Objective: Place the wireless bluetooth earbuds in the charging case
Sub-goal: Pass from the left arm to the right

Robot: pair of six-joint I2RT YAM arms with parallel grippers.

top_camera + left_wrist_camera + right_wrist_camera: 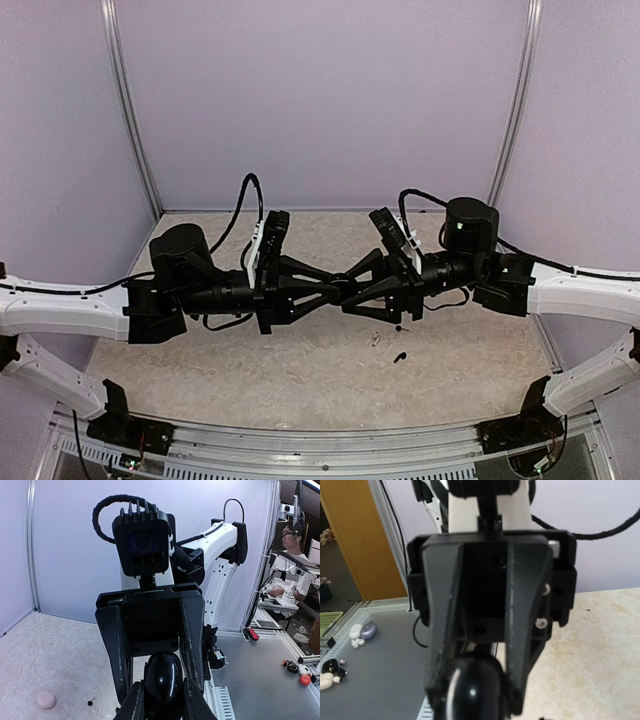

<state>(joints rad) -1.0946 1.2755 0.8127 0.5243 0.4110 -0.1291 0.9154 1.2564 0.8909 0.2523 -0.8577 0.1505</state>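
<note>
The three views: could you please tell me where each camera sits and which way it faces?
Top external: above and behind the bases, looking down on the table; left arm and right arm show, jaws meeting.
Left wrist: on the left arm, facing the right arm; own jaws flank a glossy black object.
Right wrist: mirrored, facing the left arm's jaws.
Shared: both wrist views show that object.

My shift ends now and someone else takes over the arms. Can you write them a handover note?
Left gripper: shut on the black case, held above the table.
Right gripper: fingers around the same case, tip to tip with the left; grip unclear.
Earbuds: two black earbuds lie loose on the table, under the right arm.
Done: case is up between both grippers; whether it is open cannot be told.
Left: those two earbuds are not yet in the case.
</note>
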